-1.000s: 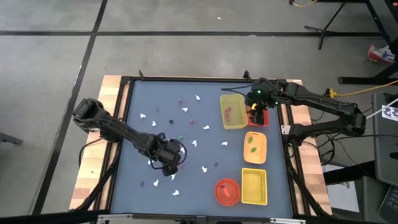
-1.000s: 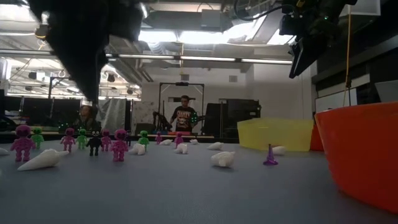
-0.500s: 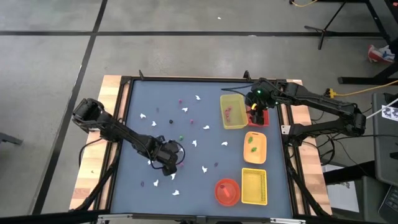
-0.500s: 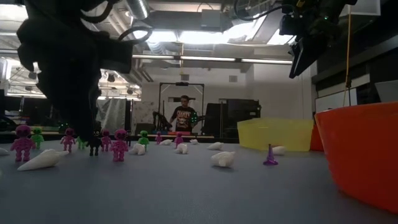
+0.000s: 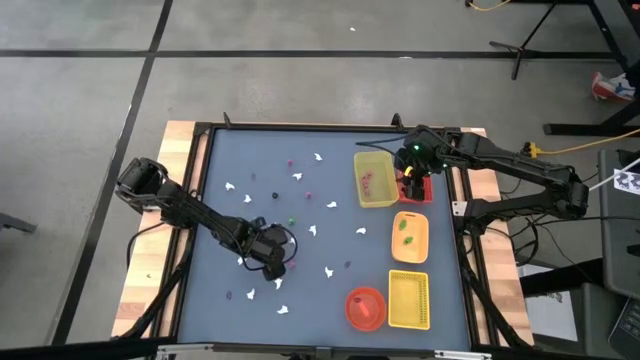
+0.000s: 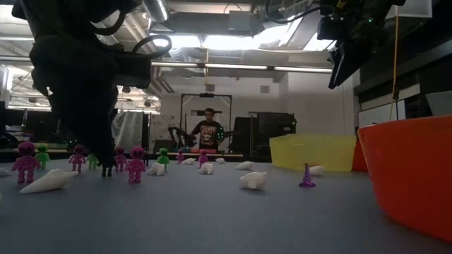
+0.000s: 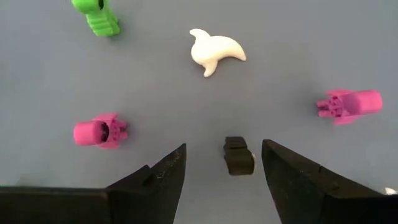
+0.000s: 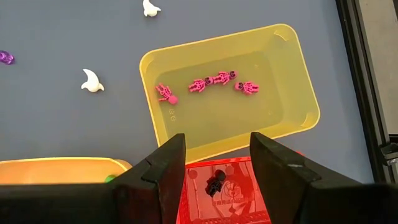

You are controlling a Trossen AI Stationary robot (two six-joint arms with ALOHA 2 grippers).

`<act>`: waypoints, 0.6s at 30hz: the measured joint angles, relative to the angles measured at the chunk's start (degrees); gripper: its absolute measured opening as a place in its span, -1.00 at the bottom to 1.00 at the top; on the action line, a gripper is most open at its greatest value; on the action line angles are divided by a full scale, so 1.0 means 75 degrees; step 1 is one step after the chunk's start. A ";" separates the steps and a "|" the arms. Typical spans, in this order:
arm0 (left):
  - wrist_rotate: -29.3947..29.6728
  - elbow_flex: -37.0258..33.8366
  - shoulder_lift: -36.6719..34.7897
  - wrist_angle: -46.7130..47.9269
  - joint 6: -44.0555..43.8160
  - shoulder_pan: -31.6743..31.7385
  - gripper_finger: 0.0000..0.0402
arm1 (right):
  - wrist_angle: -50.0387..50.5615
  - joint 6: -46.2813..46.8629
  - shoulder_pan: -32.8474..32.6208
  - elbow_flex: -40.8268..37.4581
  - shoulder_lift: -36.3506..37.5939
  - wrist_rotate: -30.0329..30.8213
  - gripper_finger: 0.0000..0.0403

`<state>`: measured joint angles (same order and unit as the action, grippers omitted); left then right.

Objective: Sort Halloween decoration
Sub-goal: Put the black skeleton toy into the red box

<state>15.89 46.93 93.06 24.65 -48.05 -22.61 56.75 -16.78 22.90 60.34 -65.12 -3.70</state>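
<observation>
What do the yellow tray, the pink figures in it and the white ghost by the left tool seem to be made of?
Yellow tray: probably thin translucent plastic; the table shows through its glossy walls. Pink figures: seemingly moulded opaque plastic, uniform colour, slight sheen. White ghost: smooth, matte, rounded; hard plastic or soft rubber, the look cannot settle which.

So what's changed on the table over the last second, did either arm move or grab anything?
The left gripper has come down over the small black figure, open fingers either side of it, nothing gripped yet. The right gripper stayed open above the red tray, beside the yellow tray. The scattered pieces did not shift.
</observation>
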 joint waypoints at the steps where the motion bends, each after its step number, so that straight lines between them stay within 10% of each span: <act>1: 0.0014 -0.0002 0.0000 0.0004 0.0001 0.0000 -0.06 | 0.0000 0.0001 0.0000 0.0000 0.0000 0.0000 -0.11; 18: 0.0016 -0.0002 0.0000 0.0002 0.0000 -0.0003 -0.49 | 0.0003 0.0000 0.0000 0.0000 0.0000 0.0000 -0.11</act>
<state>16.01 46.92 93.06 24.67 -48.05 -22.63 56.77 -16.77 22.90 60.34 -65.12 -3.71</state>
